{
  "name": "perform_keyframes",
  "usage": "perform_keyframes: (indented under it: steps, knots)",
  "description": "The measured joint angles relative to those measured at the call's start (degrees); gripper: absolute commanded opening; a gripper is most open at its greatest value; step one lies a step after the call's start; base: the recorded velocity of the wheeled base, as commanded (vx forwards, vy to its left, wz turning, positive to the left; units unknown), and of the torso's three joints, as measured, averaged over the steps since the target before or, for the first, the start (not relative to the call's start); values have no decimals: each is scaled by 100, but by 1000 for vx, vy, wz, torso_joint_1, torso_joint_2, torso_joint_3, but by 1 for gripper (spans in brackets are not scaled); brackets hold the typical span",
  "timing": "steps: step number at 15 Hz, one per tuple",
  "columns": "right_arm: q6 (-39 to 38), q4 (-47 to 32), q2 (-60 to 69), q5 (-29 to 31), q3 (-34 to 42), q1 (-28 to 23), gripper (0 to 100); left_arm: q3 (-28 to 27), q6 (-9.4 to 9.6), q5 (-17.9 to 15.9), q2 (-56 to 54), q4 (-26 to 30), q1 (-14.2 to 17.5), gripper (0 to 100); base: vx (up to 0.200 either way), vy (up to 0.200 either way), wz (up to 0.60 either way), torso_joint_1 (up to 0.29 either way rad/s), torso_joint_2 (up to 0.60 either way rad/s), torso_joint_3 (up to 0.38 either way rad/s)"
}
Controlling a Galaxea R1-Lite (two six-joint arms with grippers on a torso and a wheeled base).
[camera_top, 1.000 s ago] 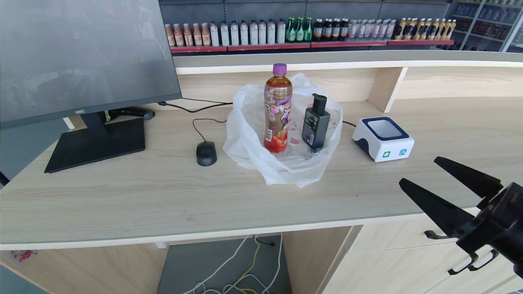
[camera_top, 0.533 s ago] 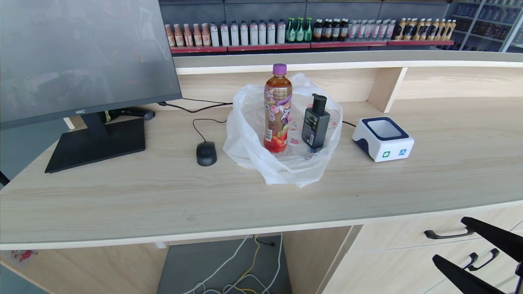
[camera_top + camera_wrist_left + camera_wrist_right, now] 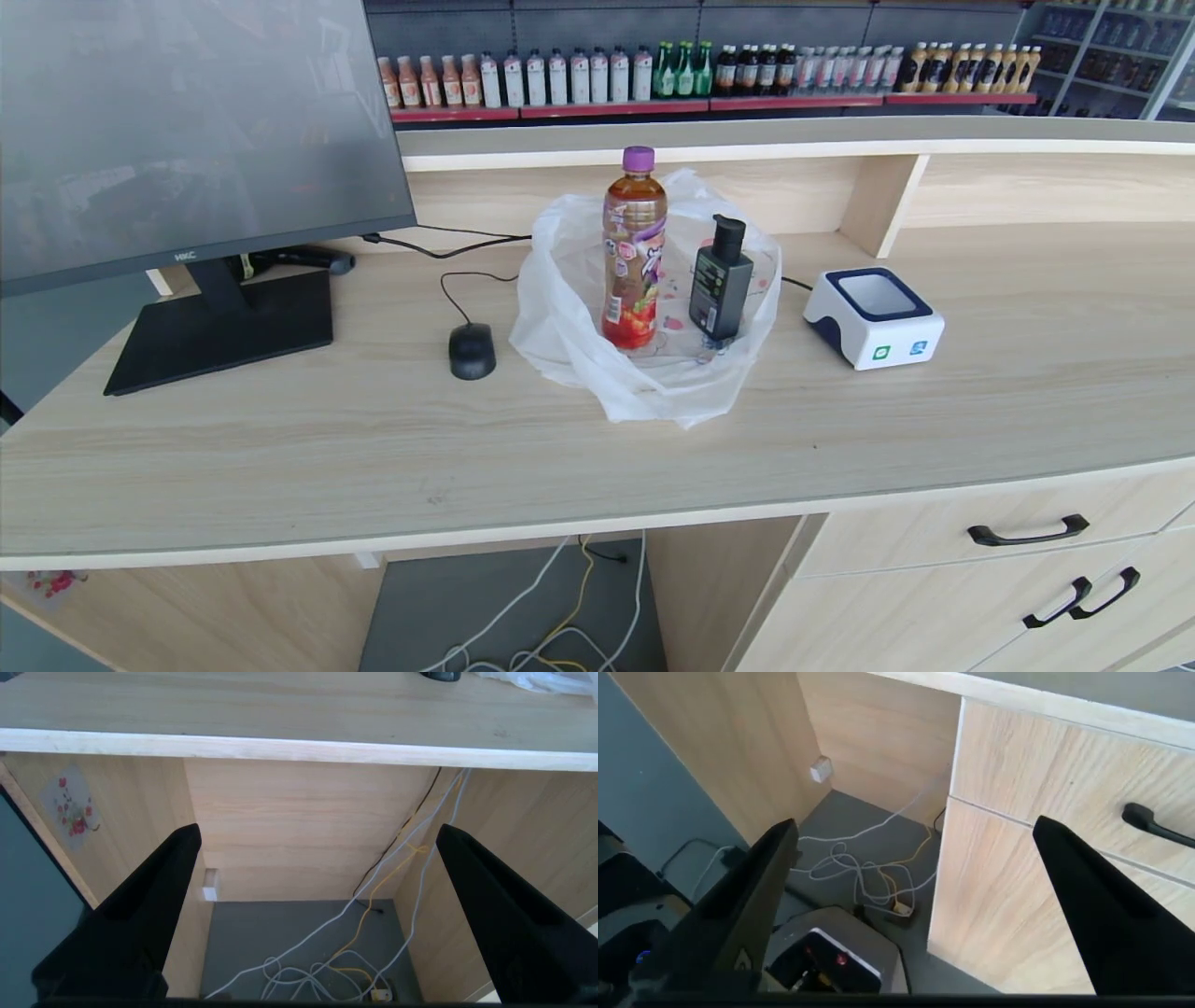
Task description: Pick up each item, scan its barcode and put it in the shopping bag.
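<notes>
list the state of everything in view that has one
shopping bag: open, mouth up, on the counter
tea bottle: upright in the bag, cap on
dark pump bottle: upright in the bag, beside the tea bottle
monitor: screen dark
drawers: shut
left gripper: open, holding nothing
right gripper: open, holding nothing

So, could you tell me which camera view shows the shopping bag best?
The head view: the shopping bag sits whole on the counter. The left wrist view catches a sliver of it; the right wrist view faces the drawers below.
</notes>
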State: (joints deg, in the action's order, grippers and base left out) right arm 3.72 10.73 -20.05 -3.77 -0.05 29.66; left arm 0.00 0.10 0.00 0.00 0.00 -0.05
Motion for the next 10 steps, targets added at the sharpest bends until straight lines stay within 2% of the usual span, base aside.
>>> perform_keyframes:
  steps: [3,6,7,10]
  knots:
    - [63,-773,801,5,-11,-12,100,0,0,0,0,0,0,100,0,0,0,0,0,0]
    - [73,-914,1215,21,-37,-255,100,0,15,0,0,0,0,100,0,0,0,0,0,0]
    - [88,-917,1259,22,-41,-486,100,0,15,0,0,0,-2,100,0,0,0,0,0,0]
    - [150,-936,1226,5,-41,-1754,100,0,17,0,0,0,-5,100,0,0,0,0,0,0]
